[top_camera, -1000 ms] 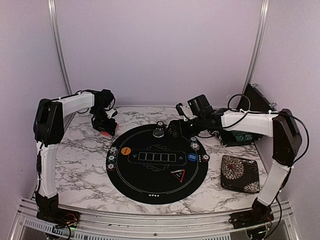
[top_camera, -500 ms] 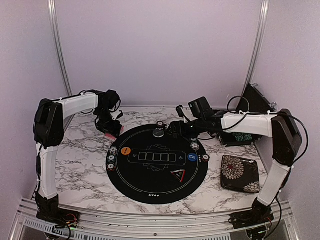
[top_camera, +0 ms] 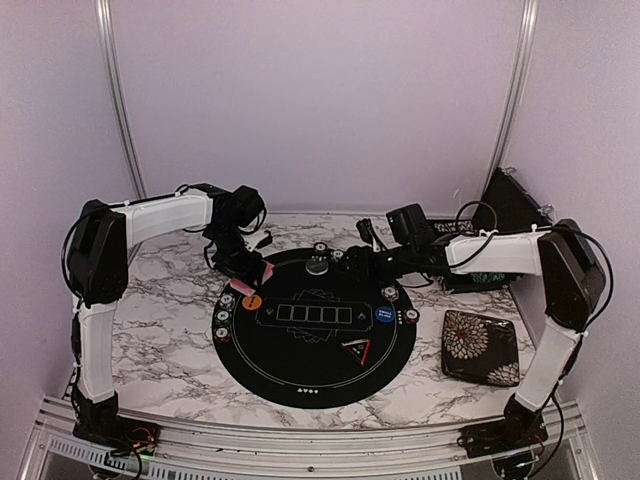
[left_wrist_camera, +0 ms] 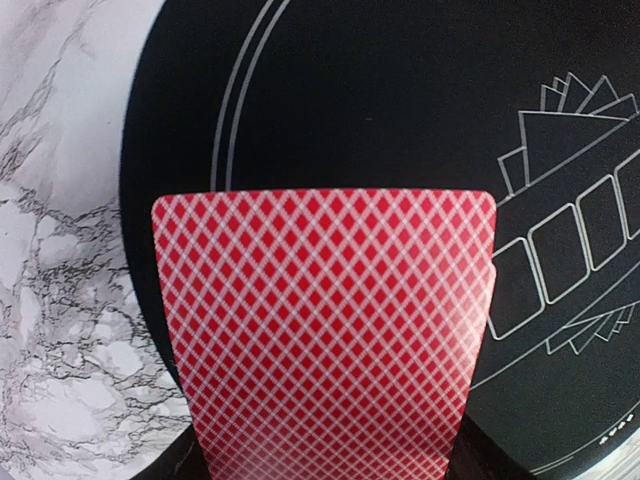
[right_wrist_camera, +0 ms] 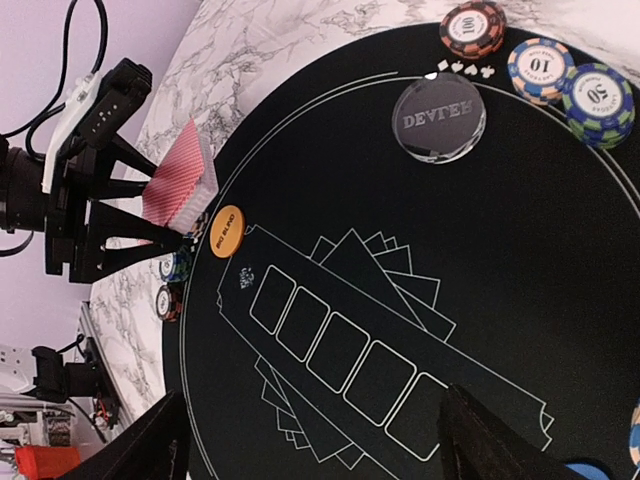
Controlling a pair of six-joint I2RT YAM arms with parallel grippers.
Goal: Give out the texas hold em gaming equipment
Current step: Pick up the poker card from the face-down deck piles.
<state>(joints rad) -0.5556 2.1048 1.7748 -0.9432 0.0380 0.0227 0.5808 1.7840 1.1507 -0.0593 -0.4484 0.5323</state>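
Left gripper (top_camera: pixel 250 268) clamps red-backed card deck (left_wrist_camera: pixel 325 330) over mat (top_camera: pixel 320 372) left rim, beside orange Big Blind button (right_wrist_camera: pixel 226 230), card boxes inward; right gripper (top_camera: pixel 358 262) spread wide, empty.

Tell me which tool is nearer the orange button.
Left. The left tool, gripping the cards, hangs just beside the orange button; the right tool sits across the mat near its far rim.

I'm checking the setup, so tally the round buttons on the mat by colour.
Orange button: 1
Blue button: 1
Clear dealer button: 1
Total: 3
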